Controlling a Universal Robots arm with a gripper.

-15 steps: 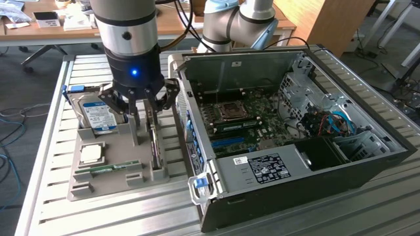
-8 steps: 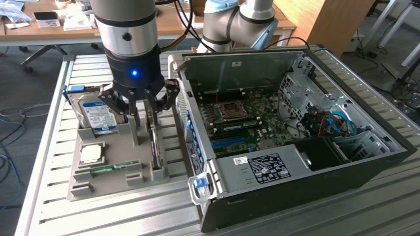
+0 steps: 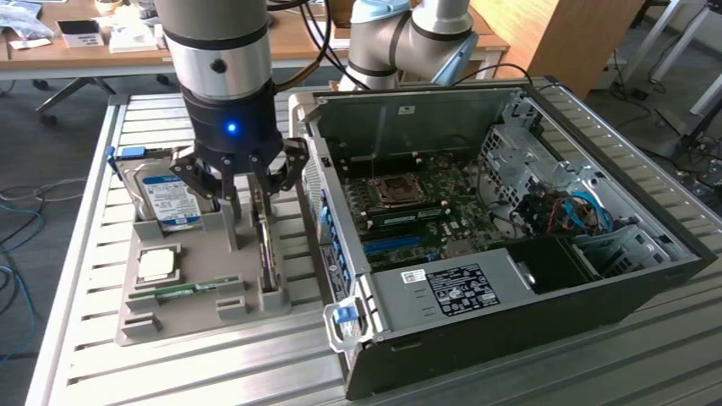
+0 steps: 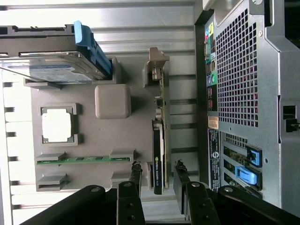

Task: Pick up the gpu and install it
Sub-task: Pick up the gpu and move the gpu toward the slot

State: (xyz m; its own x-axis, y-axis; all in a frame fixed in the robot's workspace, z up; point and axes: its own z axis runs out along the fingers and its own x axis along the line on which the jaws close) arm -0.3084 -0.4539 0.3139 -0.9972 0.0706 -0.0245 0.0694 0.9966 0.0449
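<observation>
The gpu (image 3: 266, 245) (image 4: 158, 154) is a thin dark card standing on edge in a slot of the grey holder tray (image 3: 215, 254), with its silver bracket (image 4: 157, 65) at one end. My gripper (image 3: 250, 184) (image 4: 158, 174) hangs directly over the card and is open. One fingertip (image 4: 135, 172) is on each side of the card's dark end, the other (image 4: 180, 174) opposite, with a gap on both sides. The open computer case (image 3: 631, 279) lies beside the tray at the exterior view's right, its motherboard (image 3: 423, 207) exposed.
On the same tray are a silver hard drive (image 3: 169, 201) (image 4: 51, 65) with a blue-white label, a square processor (image 3: 155, 265) (image 4: 57, 125), a green memory stick (image 3: 186, 290) (image 4: 84, 160) and a raised grey block (image 4: 112, 101). The case's rear panel (image 4: 243, 93) stands close to the card.
</observation>
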